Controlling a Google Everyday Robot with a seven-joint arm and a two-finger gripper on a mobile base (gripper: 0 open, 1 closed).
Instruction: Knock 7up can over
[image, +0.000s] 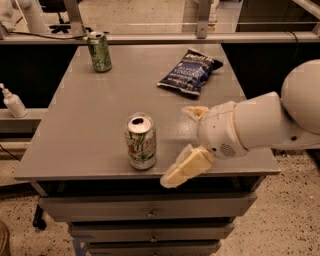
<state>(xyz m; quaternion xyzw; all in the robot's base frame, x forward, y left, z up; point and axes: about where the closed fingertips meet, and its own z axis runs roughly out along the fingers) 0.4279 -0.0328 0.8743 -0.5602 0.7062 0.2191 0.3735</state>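
Note:
The 7up can, white and silver with green lettering, stands upright near the front edge of the grey table. My gripper is just to the right of the can, low over the table's front edge. Its two cream fingers are spread apart, one further back and one near the table edge. It is open and holds nothing. A small gap separates it from the can.
An all-green can stands at the table's back left. A dark blue chip bag lies at the back right. A white spray bottle sits on a ledge to the left. Drawers are below the tabletop.

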